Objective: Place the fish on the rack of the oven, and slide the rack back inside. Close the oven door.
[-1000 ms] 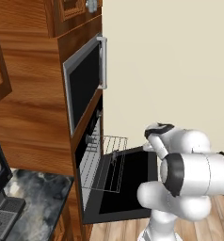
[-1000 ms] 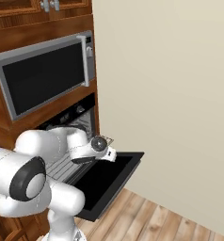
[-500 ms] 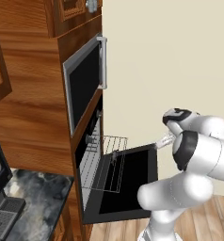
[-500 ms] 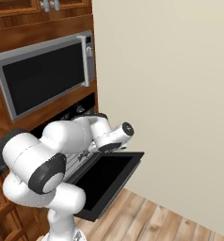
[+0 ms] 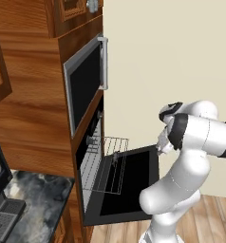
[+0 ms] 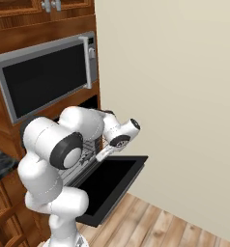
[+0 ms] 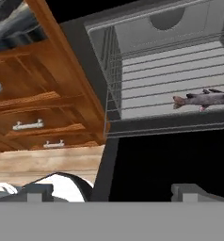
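fish on the pulled-out rack, oven door down
the fish (image 7: 202, 100) lies on the rack (image 7: 151, 89) (wires drawn over the open oven door (image 5: 134, 182)); claw (image 7: 109, 190) open, empty, apart from it.

No readable text, control panel marks perhaps too blurred

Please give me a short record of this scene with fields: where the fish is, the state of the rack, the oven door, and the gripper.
fish: lies on the rack, free of the gripper
rack: pulled out of the oven, above the open door
oven door: dropped open, roughly level
gripper: open, holds nothing, pointing at the rack from in front of the door
steps left: slide rack in, close door
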Motion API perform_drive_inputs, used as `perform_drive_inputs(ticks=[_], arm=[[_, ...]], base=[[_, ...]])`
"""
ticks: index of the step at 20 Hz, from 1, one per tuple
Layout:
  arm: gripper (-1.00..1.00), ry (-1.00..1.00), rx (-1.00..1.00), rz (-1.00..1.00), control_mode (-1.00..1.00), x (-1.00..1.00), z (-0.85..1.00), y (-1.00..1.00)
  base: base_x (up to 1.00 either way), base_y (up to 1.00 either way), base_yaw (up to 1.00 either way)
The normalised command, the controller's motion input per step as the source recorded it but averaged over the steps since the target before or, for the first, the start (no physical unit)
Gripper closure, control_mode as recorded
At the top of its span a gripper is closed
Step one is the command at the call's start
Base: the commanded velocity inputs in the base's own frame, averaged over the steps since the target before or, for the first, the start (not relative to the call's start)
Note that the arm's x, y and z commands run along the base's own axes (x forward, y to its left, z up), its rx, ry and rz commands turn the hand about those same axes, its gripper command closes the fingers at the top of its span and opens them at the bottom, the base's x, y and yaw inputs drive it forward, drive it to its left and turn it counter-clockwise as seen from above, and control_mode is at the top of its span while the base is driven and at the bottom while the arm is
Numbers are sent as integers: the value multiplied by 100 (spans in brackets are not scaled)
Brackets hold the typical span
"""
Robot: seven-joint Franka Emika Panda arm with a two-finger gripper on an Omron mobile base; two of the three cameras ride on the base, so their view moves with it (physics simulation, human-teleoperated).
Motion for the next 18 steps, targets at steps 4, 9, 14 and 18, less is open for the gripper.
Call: perform_drive_inputs(ticks=[4, 9, 14, 18], arm=[[-100, -30, -18, 41, -100, -5, -21, 20], [-100, -36, -17, 3, -100, -29, -32, 7], [-100, -17, -1, -8, -100, 5, -27, 12], [-100, -8, 2, -8, -100, 20, -10, 0]], base=[[0, 0, 0], [0, 0, 0], [0, 0, 0], [0, 0, 0]])
